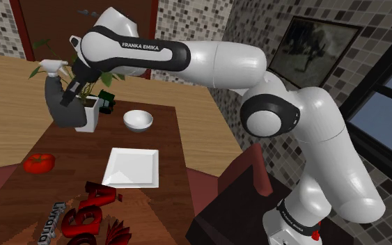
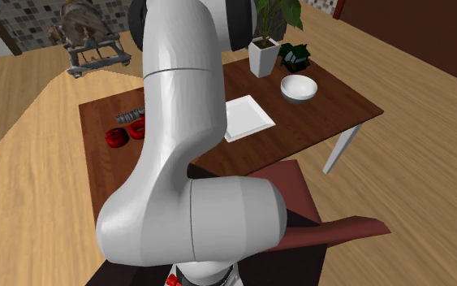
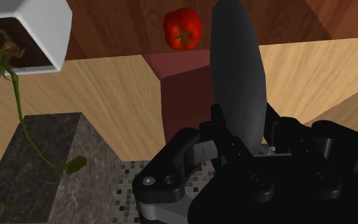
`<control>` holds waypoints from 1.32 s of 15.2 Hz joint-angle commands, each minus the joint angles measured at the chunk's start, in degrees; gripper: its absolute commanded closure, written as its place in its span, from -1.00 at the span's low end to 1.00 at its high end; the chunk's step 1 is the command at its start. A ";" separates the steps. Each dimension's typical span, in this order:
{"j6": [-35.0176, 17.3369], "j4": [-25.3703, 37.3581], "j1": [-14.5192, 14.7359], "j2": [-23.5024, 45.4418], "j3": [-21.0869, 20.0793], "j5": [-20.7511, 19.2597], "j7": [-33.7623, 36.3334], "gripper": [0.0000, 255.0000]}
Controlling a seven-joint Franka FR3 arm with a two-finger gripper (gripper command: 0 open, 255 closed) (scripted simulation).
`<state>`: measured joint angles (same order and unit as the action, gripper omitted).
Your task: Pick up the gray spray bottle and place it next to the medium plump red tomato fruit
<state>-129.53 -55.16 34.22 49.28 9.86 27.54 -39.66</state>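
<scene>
The black gripper is clamped shut around the gray spray bottle. It holds the bottle tilted and clear of the dark wooden table, just in front of the white planter, apparently high enough to pass over the tabletop toward the red tomato. The tomato sits close to the table's edge on the shoulder view's left, so the safer landing looks to be the bare wood between it and the white plate.
</scene>
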 commanded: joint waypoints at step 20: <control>-10.89 -5.49 -0.28 5.71 -2.39 2.87 -4.94 1.00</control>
<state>-139.86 -60.51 33.91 54.62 7.61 30.27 -44.40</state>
